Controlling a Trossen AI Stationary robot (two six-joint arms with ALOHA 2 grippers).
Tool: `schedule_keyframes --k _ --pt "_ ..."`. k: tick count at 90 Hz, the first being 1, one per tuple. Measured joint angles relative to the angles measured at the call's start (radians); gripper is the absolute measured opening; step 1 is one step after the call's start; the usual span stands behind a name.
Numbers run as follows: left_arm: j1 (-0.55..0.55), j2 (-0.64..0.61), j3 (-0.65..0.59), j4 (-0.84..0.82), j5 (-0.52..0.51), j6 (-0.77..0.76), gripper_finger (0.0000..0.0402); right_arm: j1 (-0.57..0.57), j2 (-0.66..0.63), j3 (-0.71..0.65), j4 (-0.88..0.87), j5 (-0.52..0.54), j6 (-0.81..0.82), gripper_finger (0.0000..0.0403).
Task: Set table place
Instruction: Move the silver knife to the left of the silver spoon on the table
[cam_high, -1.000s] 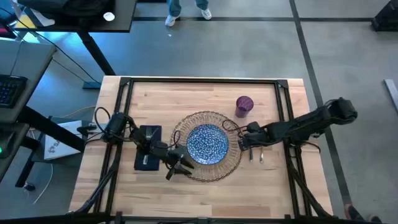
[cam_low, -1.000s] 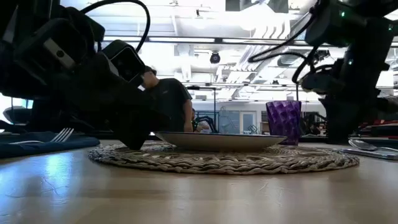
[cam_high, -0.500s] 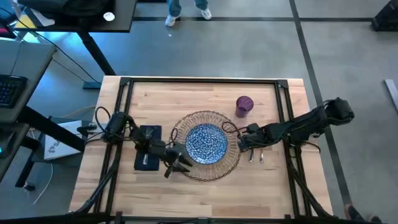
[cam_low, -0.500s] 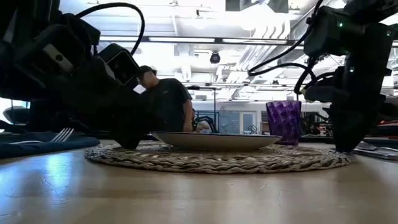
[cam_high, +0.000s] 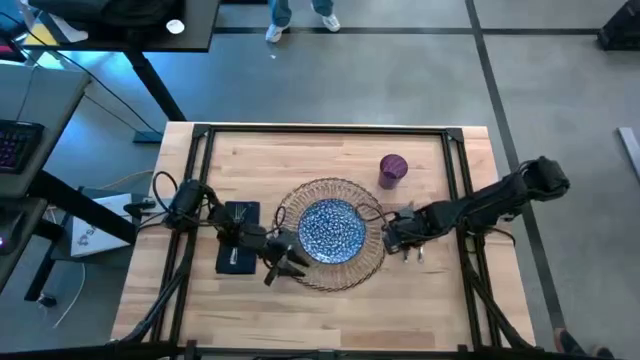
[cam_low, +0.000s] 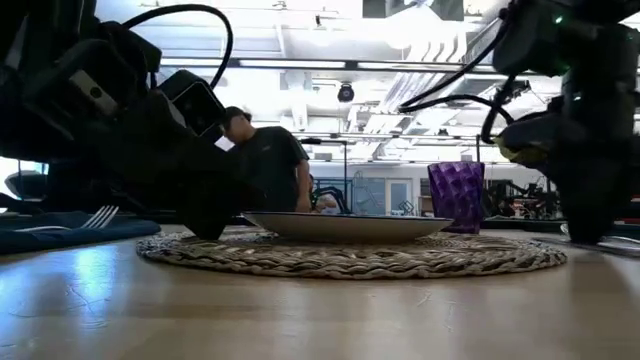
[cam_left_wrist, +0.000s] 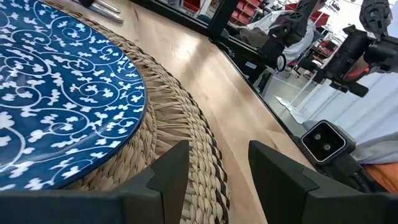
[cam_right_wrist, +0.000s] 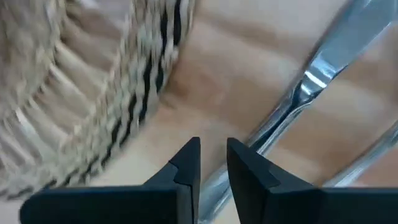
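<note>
The blue-white plate (cam_high: 333, 230) lies on the round wicker mat (cam_high: 372, 255) at the table's middle. The purple cup (cam_high: 392, 168) stands beyond the mat's far right. Left of the mat, a fork (cam_low: 100, 215) rests on the dark napkin (cam_high: 238, 250). Silver cutlery (cam_high: 412, 252) lies on the wood right of the mat. My left gripper (cam_high: 287, 263) is open, its fingers on either side of the mat's near-left rim (cam_left_wrist: 208, 180). My right gripper (cam_high: 393, 238) hangs low over a knife handle (cam_right_wrist: 273, 134) just outside the mat's right rim, with only a narrow gap between its fingers. My left gripper comes at the mat's rim slanting down from the table's left; bare wood shows between the rim and the outer finger (cam_left_wrist: 280, 180), and I cannot tell whether the inner finger touches the mat. My right gripper points down over the knife handle; whether it touches it I cannot tell.
A black rail frame (cam_high: 320, 130) runs around the tabletop. Bare wood lies along the near edge and the far left. A person stands in the room beyond the table (cam_low: 265, 160).
My left gripper has drawn back a little toward the table's left edge, and the mat with the plate has slid slightly the same way. My right gripper has moved off the mat's right rim, toward the right and near edges, over the cutlery.
</note>
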Motion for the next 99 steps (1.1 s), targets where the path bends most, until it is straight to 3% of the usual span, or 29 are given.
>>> schedule_keyframes --k 33,60,99 --pt "0.000 0.000 0.000 0.000 0.000 0.000 0.0146 0.053 0.000 0.000 0.001 0.041 0.060 0.0045" --pt "0.000 0.001 0.000 0.000 0.001 0.005 0.0146 -0.008 0.000 0.000 -0.060 0.107 0.043 0.0046" --pt "0.000 0.001 0.000 0.000 0.002 0.007 0.0146 -0.083 -0.037 0.000 -0.139 0.113 0.002 0.0046"
